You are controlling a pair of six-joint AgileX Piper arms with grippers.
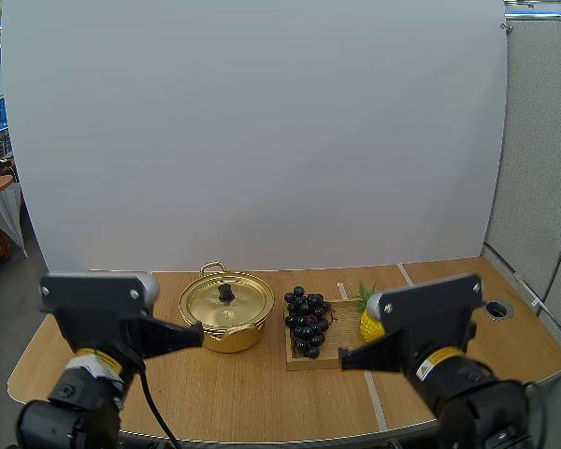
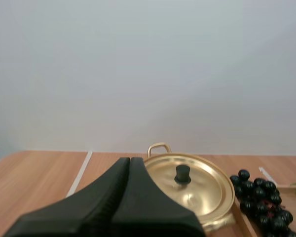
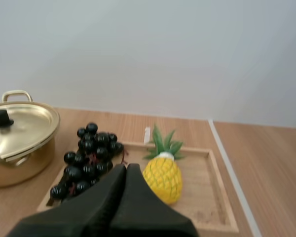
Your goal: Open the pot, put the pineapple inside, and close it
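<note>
Pineapple (image 3: pixel 163 180) on tray (image 3: pixel 212 197) | just beyond closed right hand (image 3: pixel 127 168)

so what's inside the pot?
Not visible: the lid sits closed on the pot, hiding the inside. The pineapple is outside, on the wooden tray beside the grapes.

Glossy metal pot (image 1: pixel 226 311), wooden tray (image 3: pixel 207 197)

Right hand (image 3: pixel 126 169) hides the tray (image 3: pixel 210 174) (near rim).
</note>
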